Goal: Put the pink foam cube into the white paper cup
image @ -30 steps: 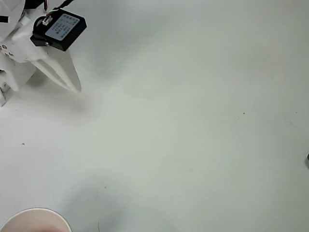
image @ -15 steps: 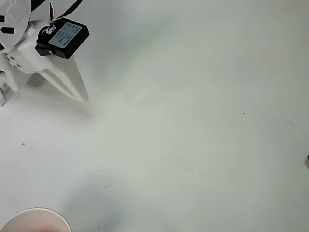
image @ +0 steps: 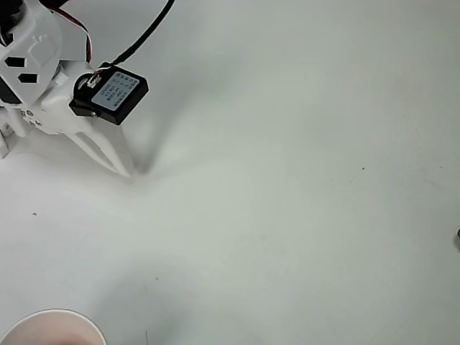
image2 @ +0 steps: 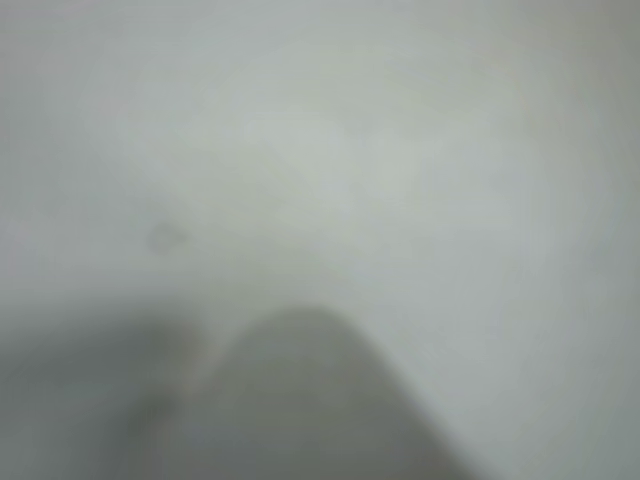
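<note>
White paper cup [image: 52, 328] at bottom-left edge of overhead view: round, thin rolled rim, off-white inside with faint pink tint. Jaws upper left, tips together, narrow, holding nothing, well apart from cup. Bench [image: 287, 180] white.

Prob. a lab/test bench: a plain white tabletop [image: 302, 180] is seen, w/ a white robot arm [image: 36, 79] and its black cable [image: 147, 32].

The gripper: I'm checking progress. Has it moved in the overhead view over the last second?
Yes. The gripper has moved down and slightly right in the overhead view, nearer the white paper cup, which stayed put.
</note>
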Motion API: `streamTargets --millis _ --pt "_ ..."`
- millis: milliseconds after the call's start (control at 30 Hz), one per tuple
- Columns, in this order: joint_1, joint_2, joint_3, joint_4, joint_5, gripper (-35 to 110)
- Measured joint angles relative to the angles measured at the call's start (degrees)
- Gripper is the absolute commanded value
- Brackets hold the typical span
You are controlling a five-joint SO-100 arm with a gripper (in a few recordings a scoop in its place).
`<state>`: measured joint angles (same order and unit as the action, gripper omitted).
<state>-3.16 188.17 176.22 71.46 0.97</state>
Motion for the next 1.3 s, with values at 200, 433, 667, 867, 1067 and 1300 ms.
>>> streamTargets --millis 200,433,667,867,1067,1300 --pt "0.0 0.0 0.0 0.88 -2.11 0" --pt "-3.96 0.35 0.0 2.11 -5.98 0" --pt "-4.39 0.35 0.0 2.11 -7.56 0" --pt "-4.39 0.44 0.0 2.11 -7.56 0" --pt "-4.39 0.44 0.0 2.11 -7.56 0" --pt "-4.39 0.44 0.0 2.11 -7.56 0"
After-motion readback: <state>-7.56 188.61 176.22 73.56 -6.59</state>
